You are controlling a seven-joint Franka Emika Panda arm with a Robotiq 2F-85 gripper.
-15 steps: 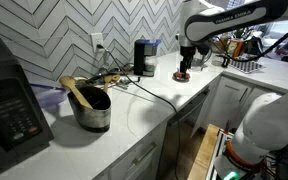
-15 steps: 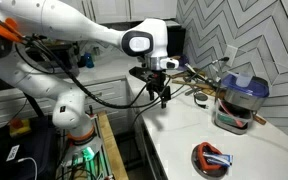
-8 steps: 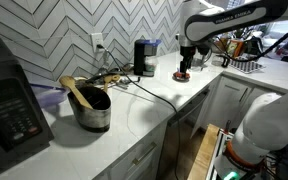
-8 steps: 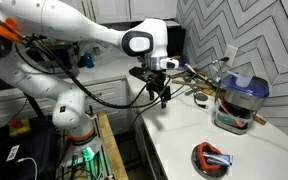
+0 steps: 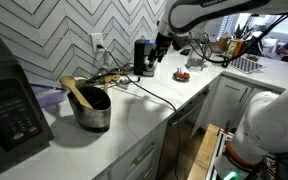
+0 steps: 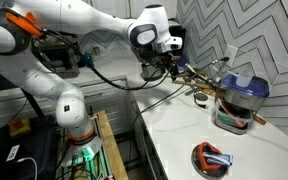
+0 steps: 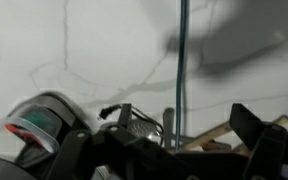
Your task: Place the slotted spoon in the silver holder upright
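Observation:
The silver holder stands on the white counter in both exterior views. A long light-tan slotted spoon leans in it, tilted, with its broad head sticking out above the rim. My gripper hangs well away from the holder, in front of a black appliance. It hovers over smaller wooden utensils. In the blurred wrist view my gripper's dark fingers stand wide apart with nothing between them, and the wooden utensils lie on the counter below.
A red dish sits near the counter's front edge, in both exterior views. A blue cable crosses the counter. A large black appliance stands beside the holder. A black cable trails across.
My arm has moved away from above the bare counter toward the black appliance and the wooden utensils by the wall. The spoon and the holder have not moved.

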